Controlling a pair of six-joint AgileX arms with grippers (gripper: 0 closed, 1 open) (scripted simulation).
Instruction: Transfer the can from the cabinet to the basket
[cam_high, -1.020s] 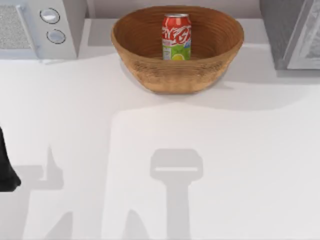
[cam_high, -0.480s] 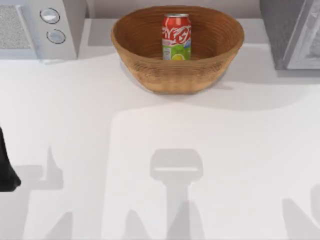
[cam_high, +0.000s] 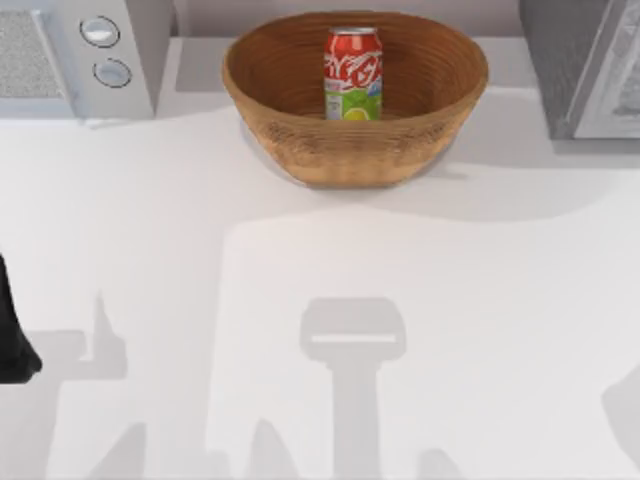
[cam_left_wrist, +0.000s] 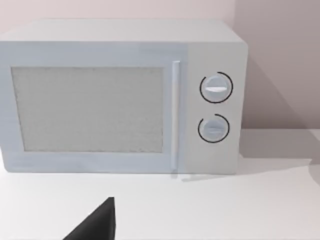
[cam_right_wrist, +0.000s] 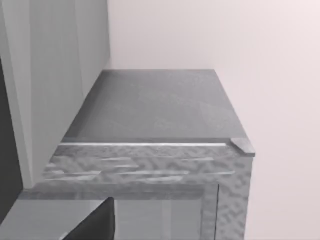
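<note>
Can (cam_high: 352, 73) upright inside basket (cam_high: 355, 100), at 12 o'clock of table (cam_high: 320, 300), resting on basket floor toward far side. Basket between white microwave (cam_high: 80, 55) at 10 o'clock and cabinet (cam_high: 585, 65) at 2 o'clock, apart from both. Left arm (cam_high: 12, 330) at 9 o'clock table edge; left gripper finger tip (cam_left_wrist: 97, 222) dark, facing microwave, finger state cannot tell. Right gripper finger (cam_right_wrist: 95, 225) near cabinet top; finger state cannot tell.
</note>
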